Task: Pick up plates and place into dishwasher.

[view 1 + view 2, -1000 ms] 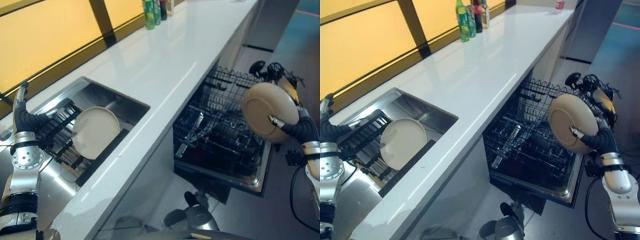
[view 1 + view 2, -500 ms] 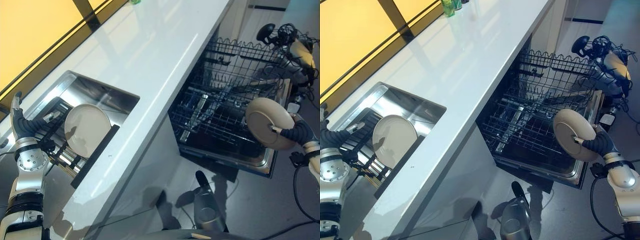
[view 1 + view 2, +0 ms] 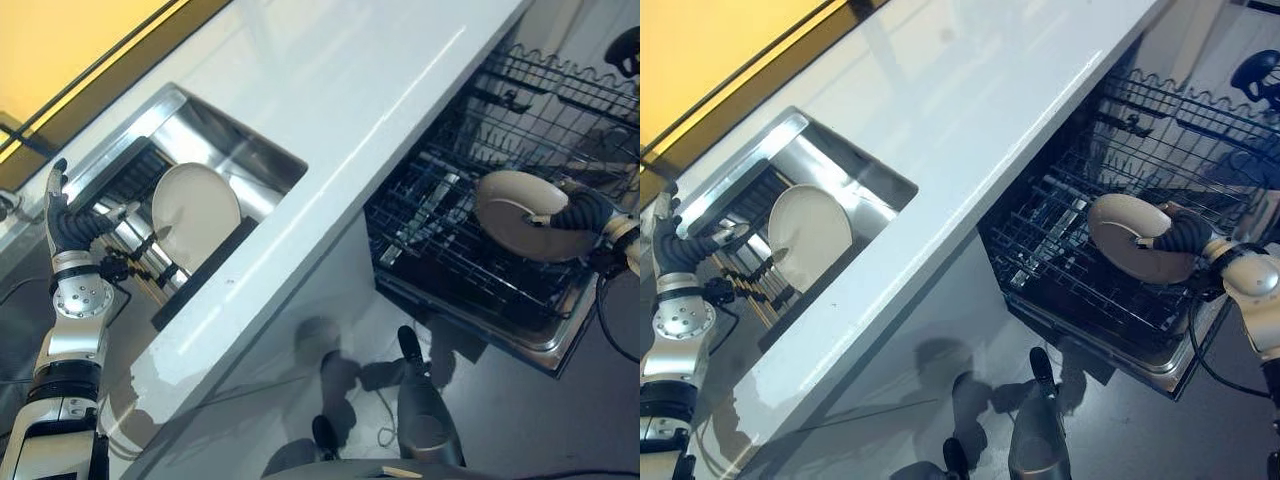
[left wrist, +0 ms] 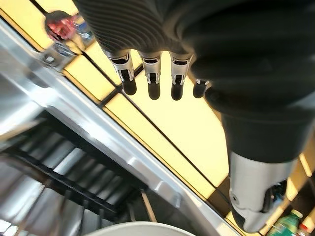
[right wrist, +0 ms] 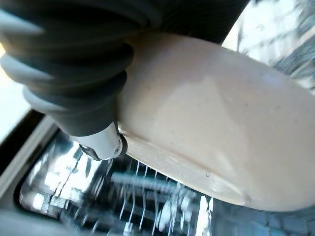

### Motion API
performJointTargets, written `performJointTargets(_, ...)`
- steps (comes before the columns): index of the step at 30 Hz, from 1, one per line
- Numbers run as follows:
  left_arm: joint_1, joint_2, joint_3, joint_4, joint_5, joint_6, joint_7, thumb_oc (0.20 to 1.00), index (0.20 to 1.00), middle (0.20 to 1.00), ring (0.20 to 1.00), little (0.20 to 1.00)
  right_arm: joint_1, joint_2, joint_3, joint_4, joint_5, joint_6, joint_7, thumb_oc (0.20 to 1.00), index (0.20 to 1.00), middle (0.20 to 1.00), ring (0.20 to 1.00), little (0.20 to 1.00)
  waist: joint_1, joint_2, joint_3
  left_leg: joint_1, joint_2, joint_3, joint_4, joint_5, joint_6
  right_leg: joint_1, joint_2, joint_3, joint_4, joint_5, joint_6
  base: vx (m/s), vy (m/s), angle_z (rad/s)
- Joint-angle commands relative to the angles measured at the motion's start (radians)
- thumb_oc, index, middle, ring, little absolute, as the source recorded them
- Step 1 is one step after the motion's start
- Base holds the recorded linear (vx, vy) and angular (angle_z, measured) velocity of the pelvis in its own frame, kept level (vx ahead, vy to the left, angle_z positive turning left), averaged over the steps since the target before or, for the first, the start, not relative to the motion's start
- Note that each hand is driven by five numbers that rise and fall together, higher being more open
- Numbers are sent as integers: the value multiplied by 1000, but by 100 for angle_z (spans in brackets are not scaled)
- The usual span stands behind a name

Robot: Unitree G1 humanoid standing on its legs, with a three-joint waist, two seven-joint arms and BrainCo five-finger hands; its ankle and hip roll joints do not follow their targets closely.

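Now our right hand (image 3: 1185, 236) has brought the round cream ceramic plate (image 3: 520, 214) down from beside the open dishwasher to just above its black wire lower rack (image 3: 470, 270), tipped closer to upright than a moment ago, which we judge puts the placing step near its end, though the plate is not yet seated between the tines. Our right fingers are clamped on the plate's rim, the thumb across its near edge and the disc spreading out past the hand over the rack. Well away from the dishwasher, across the white bench (image 3: 330, 120), our left hand (image 3: 62, 215) hovers with fingers straight and relaxed beside a second cream plate (image 3: 195, 215) standing in the steel sink (image 3: 215, 135).
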Motion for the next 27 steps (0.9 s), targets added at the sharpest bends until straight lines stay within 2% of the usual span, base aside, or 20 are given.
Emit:
performJointTargets(1, -62, 138, -18, 34, -43, -26, 35, 1000, 1000, 1000, 1000, 1000, -105, -16, 107, 73, 75, -41, 71, 200, 200, 200, 200, 200, 31, -67, -40, -126, 25, -41, 87, 42, -7, 28, 0, -1, 179, -256, 6, -75, -112, 18)
performJointTargets(8, -134, 171, -73, 53, -56, -30, 40, 1000, 1000, 1000, 1000, 1000, -165, 33, 216, 241, 144, -39, 131, 200, 200, 200, 200, 200, 52, -56, -5, -176, 37, -66, 99, 66, -16, 6, 4, -22, 186, -260, -8, -72, -78, 8)
performJointTargets(18, -246, 208, -143, 101, -76, -28, 16, 1000, 1000, 1000, 1000, 1000, -169, 132, 319, 445, 96, -34, 254, 200, 200, 200, 200, 200, 73, -53, 28, -232, 46, -78, 136, 80, -17, -4, 1, -33, 192, -261, -13, -21, -59, 1)
performJointTargets(21, -281, 213, -166, 107, -72, -19, 12, 1000, 1000, 1000, 1000, 1000, -165, 172, 345, 495, 71, -56, 261, 200, 200, 200, 200, 200, 78, -53, 39, -249, 48, -83, 154, 81, -14, 0, 2, -31, 192, -261, -15, 9, -79, 6)
performJointTargets(27, -347, 228, -208, 121, -80, 1, 6, 1000, 1000, 1000, 1000, 1000, -159, 232, 390, 514, 11, -51, 251, 200, 200, 200, 200, 200, 84, -53, 52, -273, 47, -92, 165, 87, -10, 3, 0, -30, 185, -258, -16, -6, -51, 3)
